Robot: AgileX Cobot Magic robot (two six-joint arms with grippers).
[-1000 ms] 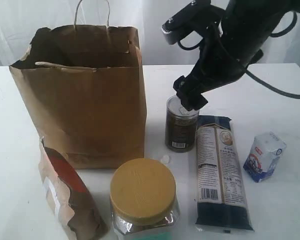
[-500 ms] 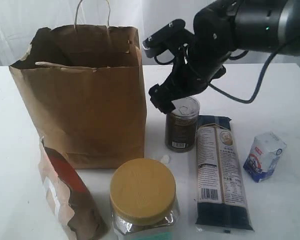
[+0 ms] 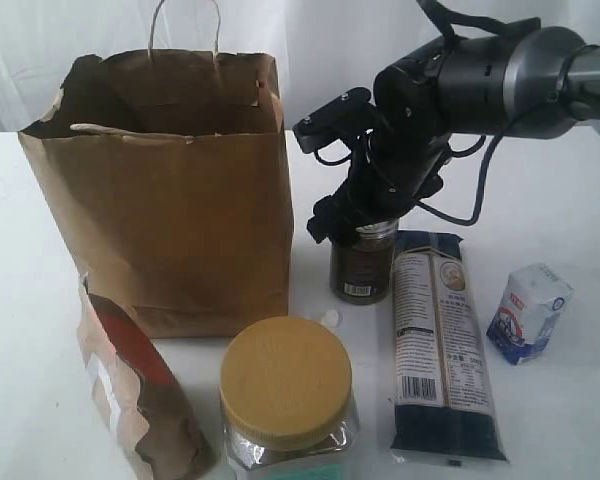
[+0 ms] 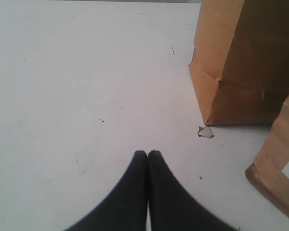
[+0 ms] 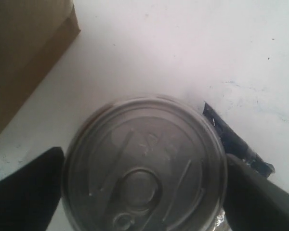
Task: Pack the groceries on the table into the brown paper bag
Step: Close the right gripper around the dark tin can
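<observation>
Straddling the can (image 5: 144, 163) from above, the right arm's fingers (image 5: 24, 192) are spread, one on each side of the lid and tight to the rim. We cannot tell whether they grip it. The can stands upright on the surface (image 5: 183, 43), long axis vertical, directly under the wrist. It sits just right of the bag (image 3: 170, 200) in the exterior view. The blue packet (image 3: 445, 340) lies close to one finger. The left fingers (image 4: 139, 168) are pressed together, empty, well above the table. We judge the right arm far nearer.
</observation>
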